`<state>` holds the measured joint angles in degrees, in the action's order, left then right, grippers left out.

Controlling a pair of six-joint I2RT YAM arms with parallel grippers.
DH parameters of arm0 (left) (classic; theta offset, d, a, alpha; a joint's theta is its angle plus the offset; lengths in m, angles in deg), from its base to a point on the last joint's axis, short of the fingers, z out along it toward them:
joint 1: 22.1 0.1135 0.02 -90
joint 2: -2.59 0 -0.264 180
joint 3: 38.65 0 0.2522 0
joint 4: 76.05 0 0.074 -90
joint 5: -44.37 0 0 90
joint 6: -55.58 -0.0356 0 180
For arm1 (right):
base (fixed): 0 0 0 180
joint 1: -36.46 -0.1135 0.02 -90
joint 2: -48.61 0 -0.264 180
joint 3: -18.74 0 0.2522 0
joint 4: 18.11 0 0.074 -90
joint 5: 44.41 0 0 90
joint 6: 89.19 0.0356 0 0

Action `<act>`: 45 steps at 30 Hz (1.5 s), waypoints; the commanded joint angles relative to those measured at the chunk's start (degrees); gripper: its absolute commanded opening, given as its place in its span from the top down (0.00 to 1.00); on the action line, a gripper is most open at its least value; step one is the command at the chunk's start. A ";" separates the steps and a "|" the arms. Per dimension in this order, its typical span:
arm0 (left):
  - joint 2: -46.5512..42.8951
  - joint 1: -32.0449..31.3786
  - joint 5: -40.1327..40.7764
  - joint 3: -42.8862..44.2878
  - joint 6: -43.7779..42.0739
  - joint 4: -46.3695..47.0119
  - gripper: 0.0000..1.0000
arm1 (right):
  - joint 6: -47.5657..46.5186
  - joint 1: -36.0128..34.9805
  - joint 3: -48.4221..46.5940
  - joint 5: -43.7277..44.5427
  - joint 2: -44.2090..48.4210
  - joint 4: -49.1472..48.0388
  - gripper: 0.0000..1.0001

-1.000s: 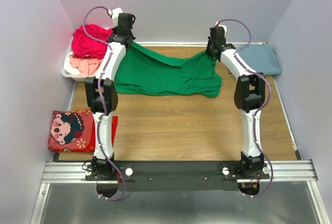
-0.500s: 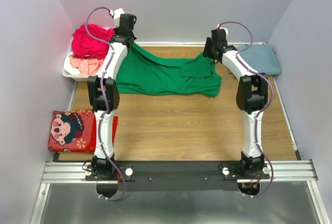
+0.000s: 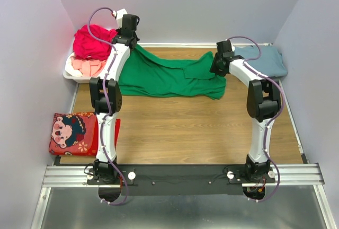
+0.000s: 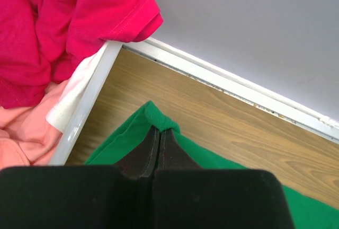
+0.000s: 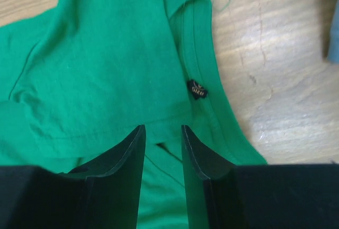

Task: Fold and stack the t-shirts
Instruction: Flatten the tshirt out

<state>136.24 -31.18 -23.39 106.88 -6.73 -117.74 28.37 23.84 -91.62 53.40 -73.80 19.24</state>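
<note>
Since the green t-shirt [image 3: 169,78] lies spread across the far side of the surface [image 3: 180,133], only partly folded, the left fingers [image 4: 140,159] are pressed together on a bunched corner of it just beside the white basket [image 3: 70,73] — anchoring that end, it seems, so the cloth can be drawn flat. The right fingers [image 5: 123,165] hang partly open over the collar end, gripping nothing — probably placed for a fresh hold. A blue-grey tee [image 3: 267,59] lies at the far right, likely the stack's base. A magenta-red tee [image 3: 92,39] and a pale pink tee [image 3: 87,67] sit in the basket.
</note>
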 commanded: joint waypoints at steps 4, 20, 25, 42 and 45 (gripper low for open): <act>0.74 0.29 -0.71 0.51 -0.26 1.20 1.00 | 3.21 0.32 0.97 0.27 -0.90 1.72 0.60; 0.83 0.29 -1.06 0.07 -0.17 1.12 1.00 | 3.21 0.32 -0.87 2.38 -3.53 4.71 0.55; 0.83 0.29 -0.97 0.07 -0.35 0.94 1.00 | 3.13 0.58 -2.36 2.21 -5.99 4.44 0.56; -0.14 0.73 0.26 0.16 -1.23 -1.08 1.00 | 0.22 1.02 -7.03 7.65 -5.39 4.71 0.90; -0.40 0.82 0.26 0.33 -1.40 -0.99 1.00 | -0.57 1.02 -6.50 7.65 -5.03 4.71 0.79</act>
<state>136.24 -30.90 -23.78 106.79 -7.26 -118.70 29.35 24.56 -98.53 57.95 -81.95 22.65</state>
